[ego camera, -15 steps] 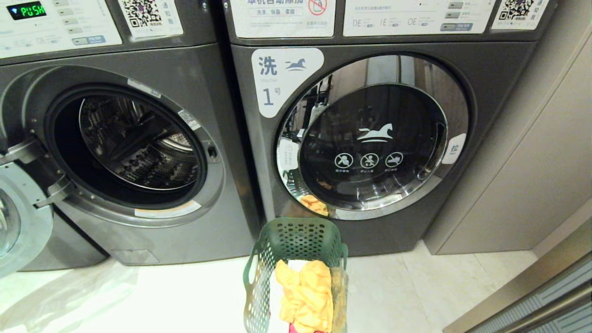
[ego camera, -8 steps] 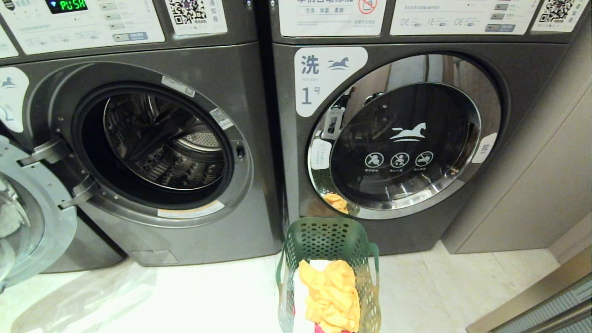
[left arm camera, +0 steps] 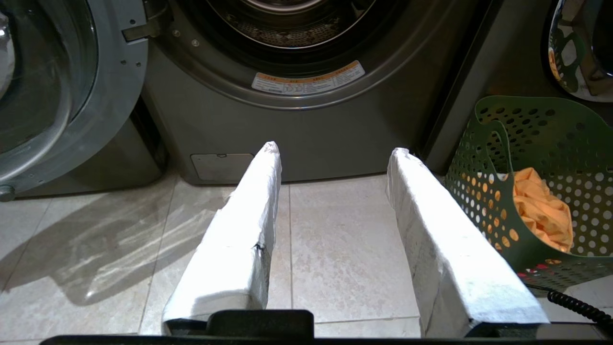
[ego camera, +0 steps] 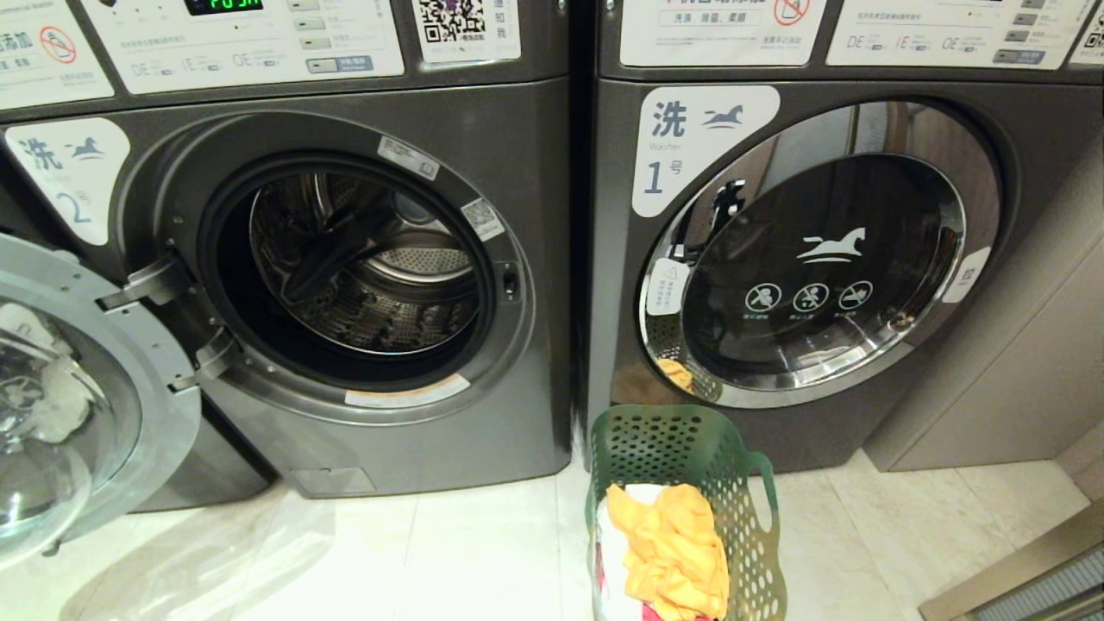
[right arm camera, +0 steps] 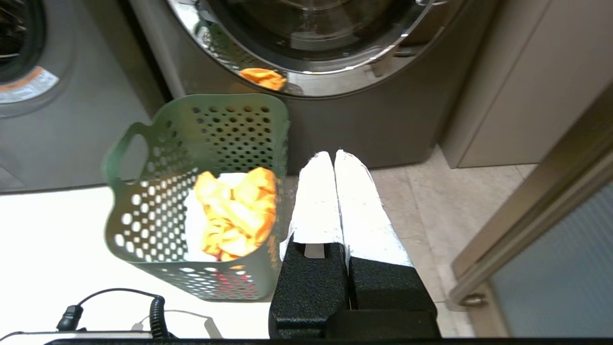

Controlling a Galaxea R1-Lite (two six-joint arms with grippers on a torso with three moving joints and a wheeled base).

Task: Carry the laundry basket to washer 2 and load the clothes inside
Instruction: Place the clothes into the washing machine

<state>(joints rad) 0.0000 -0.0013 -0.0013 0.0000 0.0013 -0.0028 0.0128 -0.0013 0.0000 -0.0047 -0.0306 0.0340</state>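
1. Laundry basket (ego camera: 686, 483): dark green, perforated, upright on the pale floor tiles (ego camera: 448, 552), at 6 o'clock in the head view, just before the seam between the two machines.
2. Clothes (ego camera: 673, 552): heaped inside the basket; mustard-yellow on top, white beneath, a bit of pink-red at the lower edge.
3. Washer 2 (ego camera: 345, 285): at 10 o'clock from the basket, door (ego camera: 78, 405) swung wide to the far left, steel drum (ego camera: 371, 259) bare to view.
4. Washer 1 (ego camera: 819, 259): at 1 o'clock from the basket, chrome-ringed door closed, basket and yellow cloth mirrored in the ring.
5. Left gripper (left arm camera: 335, 153): low over the tiles facing washer 2's base, white-wrapped fingers (left arm camera: 249, 211) well apart, holding nothing; basket just beside it.
6. Right gripper (right arm camera: 334, 155): fingers pressed together, empty, just beside the basket's rim, facing washer 1.
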